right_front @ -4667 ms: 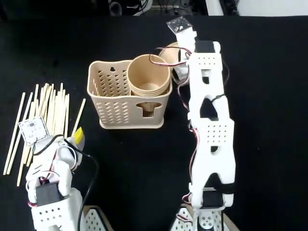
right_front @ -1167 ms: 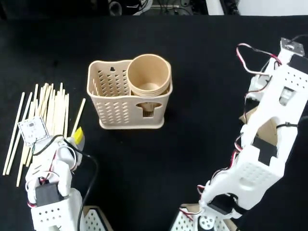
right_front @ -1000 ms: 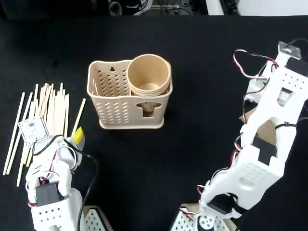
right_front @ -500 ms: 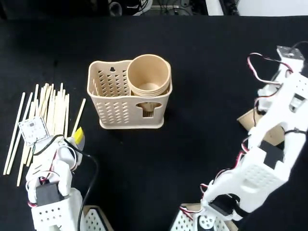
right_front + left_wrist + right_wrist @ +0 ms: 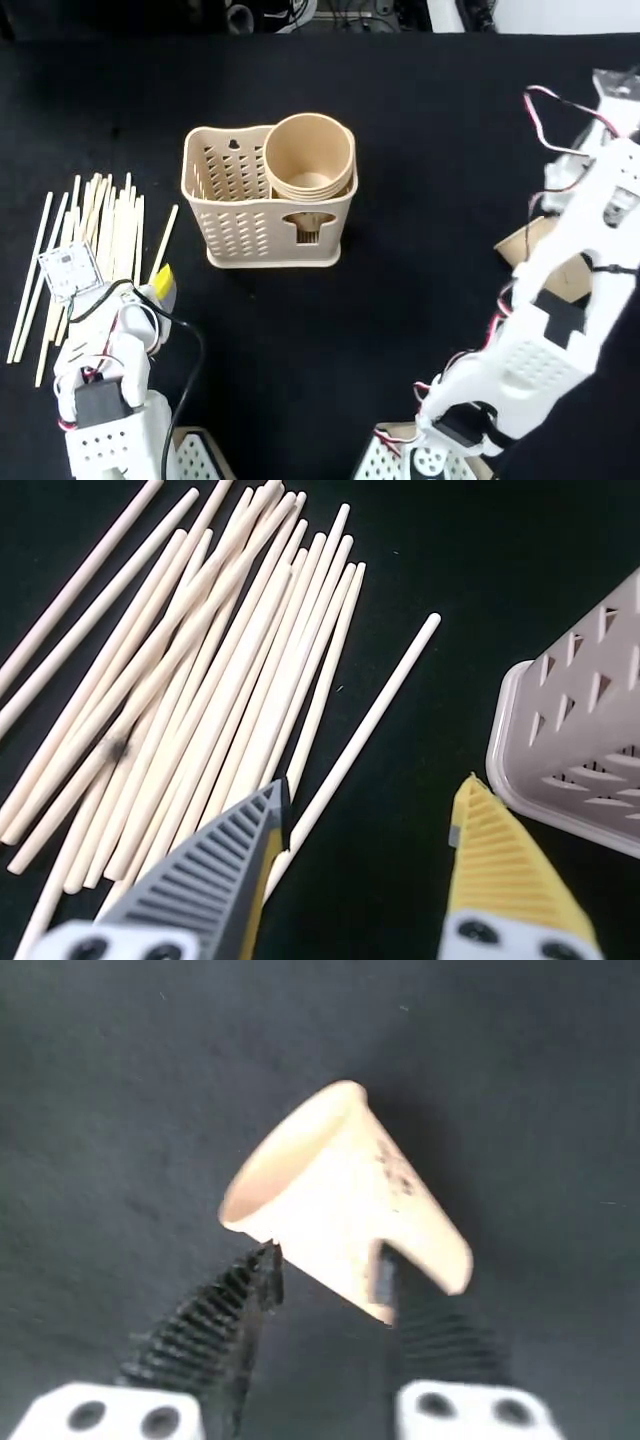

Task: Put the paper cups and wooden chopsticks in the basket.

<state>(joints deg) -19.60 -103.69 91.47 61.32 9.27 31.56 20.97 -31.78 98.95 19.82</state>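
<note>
A beige slotted basket stands mid-table with stacked paper cups in its right compartment. Another paper cup lies on its side on the black table, and my right gripper is part open above it. From above, that cup shows partly under the right arm. Wooden chopsticks lie in a loose pile at the left. My left gripper is open low over the pile's edge, a single chopstick running between its fingers.
The basket's corner is close beside the left gripper's yellow finger. Black table cloth lies open between the basket and the right arm. Cables and gear sit along the far edge.
The right arm has swung from behind the basket to the table's right side, over the lying cup, its wrist drifting further right in the last second. The left arm has stayed put.
</note>
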